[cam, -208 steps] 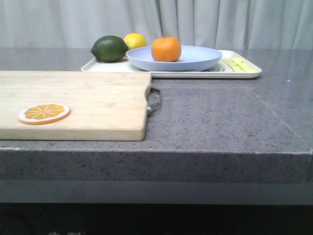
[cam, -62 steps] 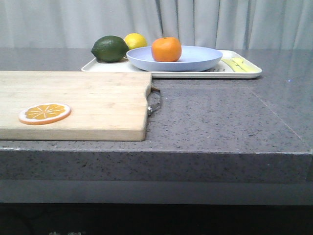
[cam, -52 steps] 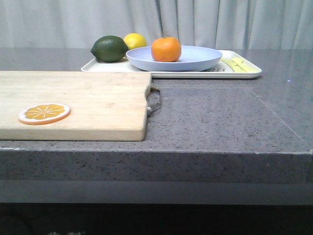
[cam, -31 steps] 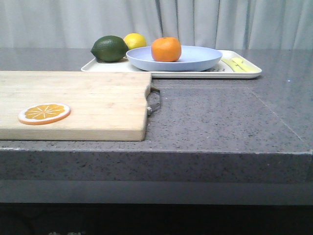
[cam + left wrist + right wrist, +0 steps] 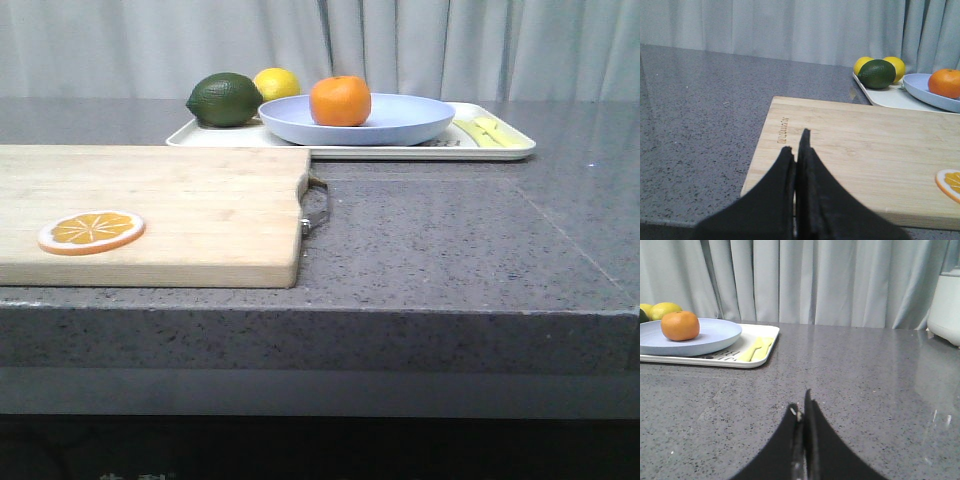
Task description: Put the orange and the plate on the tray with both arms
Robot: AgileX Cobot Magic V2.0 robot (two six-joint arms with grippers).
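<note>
The orange (image 5: 340,100) sits on the pale lavender-blue plate (image 5: 400,125), and the plate rests on the white tray (image 5: 505,152) at the back of the counter. The orange (image 5: 945,83), plate (image 5: 925,92) and tray (image 5: 887,97) also show in the left wrist view, and the orange (image 5: 680,325), plate (image 5: 715,337) and tray (image 5: 767,337) in the right wrist view. My left gripper (image 5: 796,145) is shut and empty, low over the near edge of the wooden board. My right gripper (image 5: 802,407) is shut and empty over bare counter, well short of the tray. Neither gripper shows in the front view.
A dark green lime (image 5: 224,99) and a yellow lemon (image 5: 277,82) lie on the tray's left end, pale yellow-green cutlery (image 5: 487,130) on its right end. A wooden cutting board (image 5: 180,210) with an orange slice disc (image 5: 91,232) lies front left. A white appliance (image 5: 945,305) stands far right.
</note>
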